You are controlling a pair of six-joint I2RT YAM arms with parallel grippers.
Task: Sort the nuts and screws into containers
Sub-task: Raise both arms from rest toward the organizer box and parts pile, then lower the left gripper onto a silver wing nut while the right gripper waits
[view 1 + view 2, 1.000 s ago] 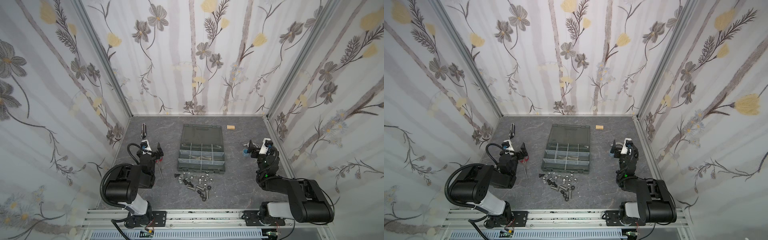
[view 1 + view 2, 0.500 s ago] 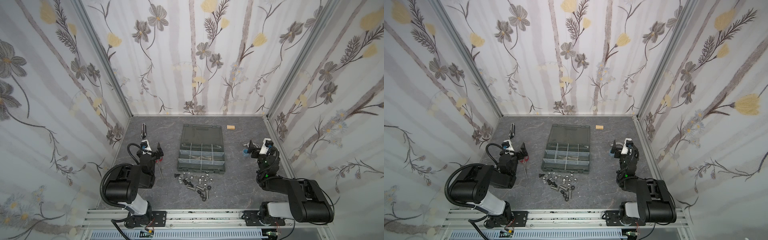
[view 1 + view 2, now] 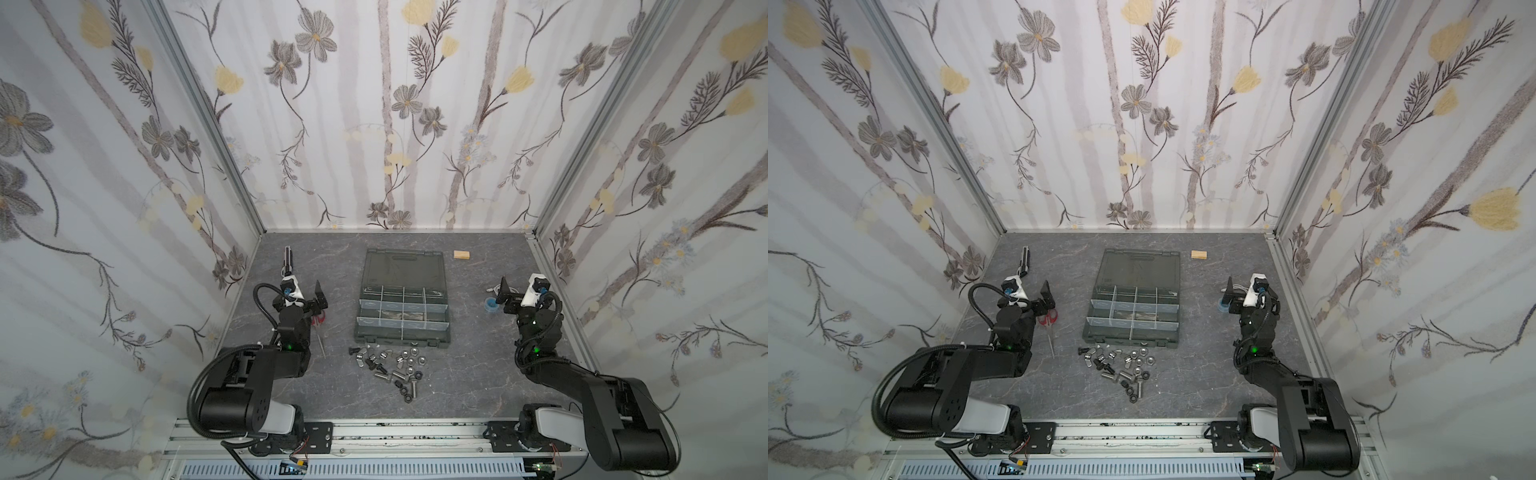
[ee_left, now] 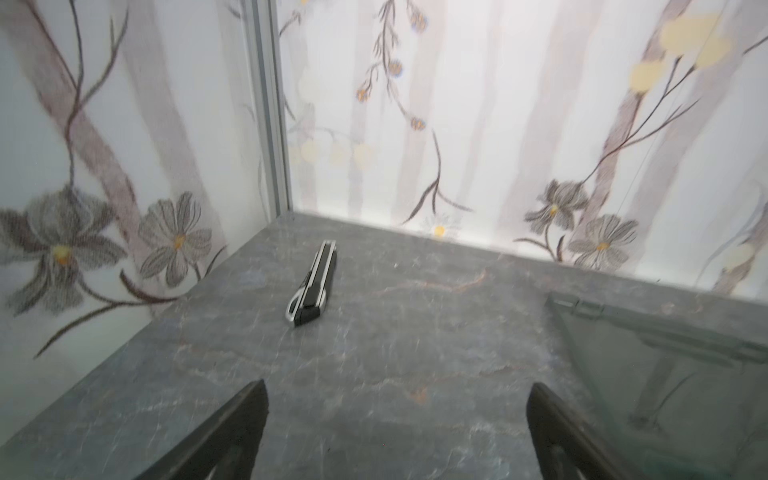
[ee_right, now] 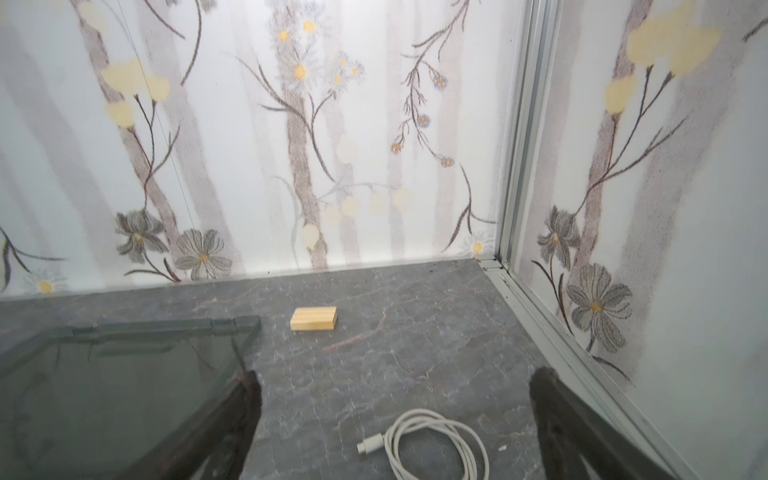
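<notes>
Your left gripper [image 4: 397,386] has its jaws spread wide and grips nothing. It points at the back left corner of the dark grey marbled tabletop [image 3: 457,374]. A black-and-silver folding utility knife [image 4: 313,286] lies ahead of it, well apart, near the left wall. In a top view, red-handled scissors [image 3: 1049,318] lie on the table under that wrist, blades pointing toward the front rail.

Your right gripper [image 5: 397,374] is also spread wide and empty, and it faces the back right corner. A coiled white cable [image 5: 432,444] lies just ahead between its fingers [image 5: 232,415]. A small pale wooden block [image 5: 313,319] sits farther back, near the rear wall. A small blue tape roll [image 3: 491,304] sits on the table just beside that gripper, on the side toward the centre.

The dark grey plastic organizer case [image 3: 399,338] sits mid-table between the arms. Its translucent lid [image 3: 405,268] is folded flat toward the back. The containers [image 3: 402,307], split by pale grey dividers, are open upward. What they hold is too small to tell.

The screws [image 3: 412,388], stubby silver and black ones, and the nuts [image 3: 409,361], hex and wing types, lie mixed in a loose scatter on the table. The scatter is just in front of the case's front wall, well apart from both grippers. All of it is outside the case.
</notes>
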